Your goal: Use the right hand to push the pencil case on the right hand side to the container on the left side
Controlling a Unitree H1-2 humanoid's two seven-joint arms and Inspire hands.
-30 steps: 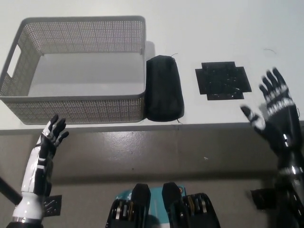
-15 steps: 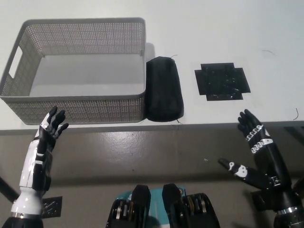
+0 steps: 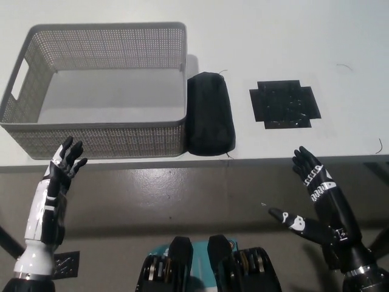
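We see the pencil case (image 3: 209, 122) touching the basket's (image 3: 97, 141) right wall on the surface (image 3: 292, 36), both the right hand (image 3: 316, 201) and left hand (image 3: 64, 167) with fingers spread, holding nothing.

1. The light is bright and even; the white table (image 3: 292, 36) is pale and nearly washed out at the far edge.
2. The grey basket (image 3: 97, 131) casts a soft shadow inside itself, darker toward its far wall.
3. The black pencil case (image 3: 209, 121) shows little surface detail, only faint sheen.
4. The near floor strip is dimmer, brownish.
5. Focus is fairly sharp overall; the basket mesh is slightly soft.
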